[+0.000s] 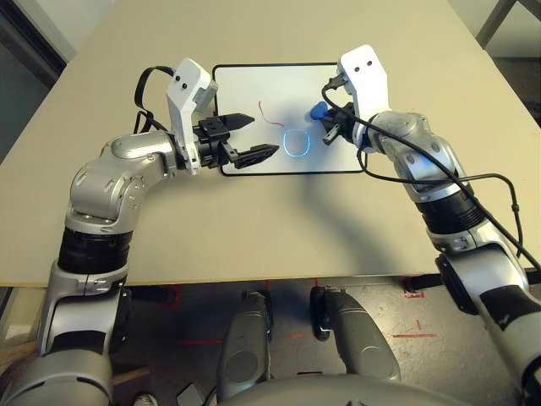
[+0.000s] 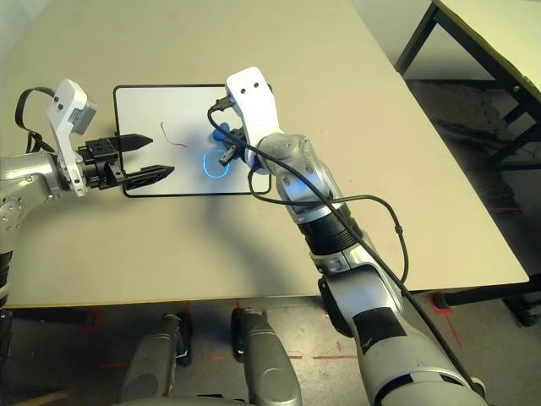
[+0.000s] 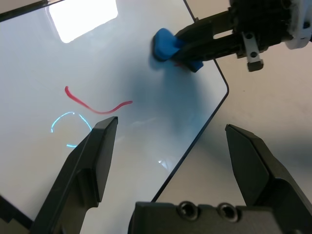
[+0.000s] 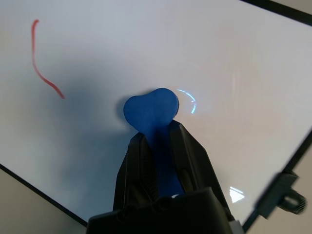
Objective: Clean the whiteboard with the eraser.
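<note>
The whiteboard (image 1: pixel 254 85) lies flat on the far middle of the table, black-framed. A red squiggle (image 1: pixel 270 116) is drawn on it, and a light-blue loop (image 1: pixel 297 142) of light is reflected in it. My right gripper (image 1: pixel 327 123) is shut on the blue eraser (image 1: pixel 317 111), whose rounded end (image 4: pixel 151 109) rests on the board beside the blue loop (image 4: pixel 187 100). My left gripper (image 1: pixel 263 135) hovers open over the board's near left part, one fingertip (image 3: pixel 105 141) above the white surface and the other beyond the board's edge. Nothing is between its fingers.
The tan table (image 1: pixel 254 228) has free room all around the board. A black cable (image 1: pixel 473 182) loops off my right forearm. A knob (image 4: pixel 291 201) sticks out of the board's short side. A second table (image 2: pixel 490 34) stands off to the right.
</note>
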Robot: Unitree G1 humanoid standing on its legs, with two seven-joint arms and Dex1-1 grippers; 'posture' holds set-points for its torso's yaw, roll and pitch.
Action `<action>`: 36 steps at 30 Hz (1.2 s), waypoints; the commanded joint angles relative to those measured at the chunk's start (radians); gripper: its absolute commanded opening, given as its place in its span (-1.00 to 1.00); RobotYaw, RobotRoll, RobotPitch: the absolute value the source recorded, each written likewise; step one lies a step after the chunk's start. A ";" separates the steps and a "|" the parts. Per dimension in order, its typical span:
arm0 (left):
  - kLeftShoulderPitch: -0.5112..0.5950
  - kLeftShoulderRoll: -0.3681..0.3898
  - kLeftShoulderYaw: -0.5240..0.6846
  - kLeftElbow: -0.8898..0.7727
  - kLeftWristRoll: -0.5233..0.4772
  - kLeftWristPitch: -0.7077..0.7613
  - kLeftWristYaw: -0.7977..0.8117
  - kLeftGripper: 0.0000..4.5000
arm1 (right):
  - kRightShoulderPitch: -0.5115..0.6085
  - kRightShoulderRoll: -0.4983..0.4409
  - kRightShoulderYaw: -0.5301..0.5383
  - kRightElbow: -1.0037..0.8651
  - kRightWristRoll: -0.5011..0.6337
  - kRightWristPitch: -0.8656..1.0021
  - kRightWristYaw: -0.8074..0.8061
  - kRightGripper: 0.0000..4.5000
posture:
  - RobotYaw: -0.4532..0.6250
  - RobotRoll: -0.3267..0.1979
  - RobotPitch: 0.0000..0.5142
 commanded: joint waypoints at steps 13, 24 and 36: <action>0.006 0.003 -0.007 -0.011 -0.005 0.007 -0.007 1.00 | 0.195 -0.022 0.078 -0.021 -0.030 0.071 0.013 -0.77 | -0.17 0.25 -0.02; 0.013 -0.005 -0.011 -0.012 -0.006 0.005 -0.006 1.00 | 0.182 -0.075 0.047 0.016 -0.038 0.048 0.020 -0.77 | -0.20 0.25 -0.01; 0.002 -0.017 -0.019 0.004 -0.001 -0.002 -0.014 1.00 | 0.043 0.043 -0.094 0.116 -0.009 -0.113 -0.067 -0.77 | -0.20 0.25 0.01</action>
